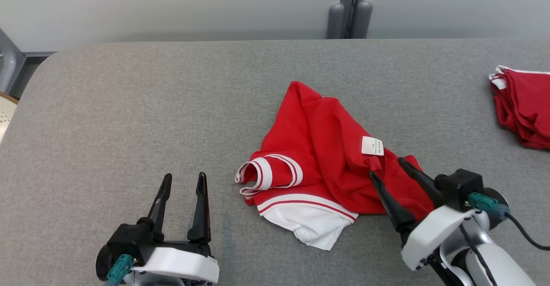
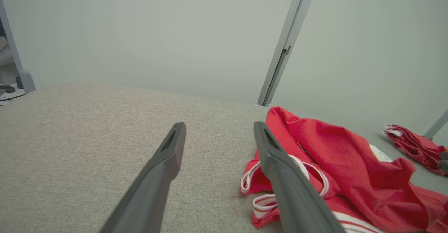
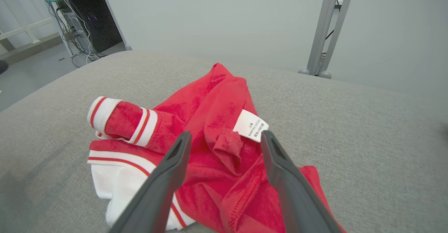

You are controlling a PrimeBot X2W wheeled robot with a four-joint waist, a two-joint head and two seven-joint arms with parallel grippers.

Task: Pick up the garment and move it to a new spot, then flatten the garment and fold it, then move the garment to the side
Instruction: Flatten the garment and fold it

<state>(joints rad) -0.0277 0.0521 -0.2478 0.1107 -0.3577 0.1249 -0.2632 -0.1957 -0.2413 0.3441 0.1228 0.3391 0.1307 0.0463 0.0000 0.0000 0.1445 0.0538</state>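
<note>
The garment (image 1: 320,148) is a crumpled red piece with white striped cuffs and a white label, lying in a heap on the grey table (image 1: 150,105). It also shows in the left wrist view (image 2: 336,163) and the right wrist view (image 3: 217,128). My right gripper (image 1: 389,167) is open over the garment's right end, its fingers spread with a fold of red cloth lying loose between them (image 3: 224,138). My left gripper (image 1: 184,180) stands open above bare table to the left of the garment, with nothing between its fingers (image 2: 218,129).
A second pile of red cloth with white trim (image 1: 522,105) lies at the table's right edge. A metal post (image 1: 350,8) stands behind the far edge. The left half of the table is bare fabric.
</note>
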